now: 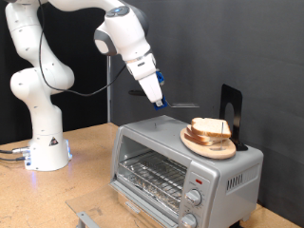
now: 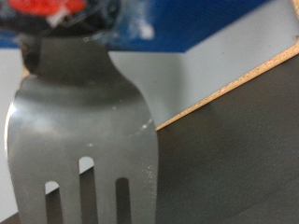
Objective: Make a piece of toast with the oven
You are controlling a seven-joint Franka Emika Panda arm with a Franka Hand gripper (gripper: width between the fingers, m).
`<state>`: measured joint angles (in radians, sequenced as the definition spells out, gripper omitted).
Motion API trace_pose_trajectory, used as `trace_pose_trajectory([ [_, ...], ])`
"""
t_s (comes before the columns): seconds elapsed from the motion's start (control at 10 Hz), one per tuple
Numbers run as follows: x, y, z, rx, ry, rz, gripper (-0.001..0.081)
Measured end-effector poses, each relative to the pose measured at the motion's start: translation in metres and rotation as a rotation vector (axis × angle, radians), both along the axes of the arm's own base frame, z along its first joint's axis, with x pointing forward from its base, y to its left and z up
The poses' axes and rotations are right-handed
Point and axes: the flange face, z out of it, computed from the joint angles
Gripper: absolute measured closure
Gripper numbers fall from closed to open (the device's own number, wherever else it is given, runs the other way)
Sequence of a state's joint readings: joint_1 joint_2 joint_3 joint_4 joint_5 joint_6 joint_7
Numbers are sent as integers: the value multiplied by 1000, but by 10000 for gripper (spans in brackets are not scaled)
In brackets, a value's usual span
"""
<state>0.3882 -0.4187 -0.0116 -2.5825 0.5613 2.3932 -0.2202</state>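
Note:
My gripper (image 1: pixel 158 98) hangs above the top of the silver oven (image 1: pixel 161 157), near its end on the exterior view's left, and is shut on the handle of a metal slotted spatula. The spatula points towards the exterior view's right, at a round wooden plate (image 1: pixel 201 144) on the oven top. Bread slices (image 1: pixel 209 127) lie piled on that plate. I cannot pick out a single separate piece of toast. The wrist view shows the spatula's slotted blade close up, over the grey oven top. The oven's glass door is open, folded down, with the wire rack (image 1: pixel 152 174) behind it.
A black upright stand (image 1: pixel 231 109) sits on the oven top behind the plate. The round knobs (image 1: pixel 194 197) are on the oven's front, at the exterior view's right. The oven stands on a wooden table (image 1: pixel 81 180). The arm's base (image 1: pixel 47 152) is at the exterior view's left.

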Motion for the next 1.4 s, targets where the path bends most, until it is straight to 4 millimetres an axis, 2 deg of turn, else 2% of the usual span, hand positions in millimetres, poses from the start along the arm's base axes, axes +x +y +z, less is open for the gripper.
trace_pose_trajectory([
  [0.3,0,-19,9,78,-87,-157,341],
  [1.0,-27,-124,2,117,-52,-346,341],
  [1.2,-35,-148,3,134,-78,-380,341],
  [1.4,-38,-164,5,137,-92,-409,341],
])
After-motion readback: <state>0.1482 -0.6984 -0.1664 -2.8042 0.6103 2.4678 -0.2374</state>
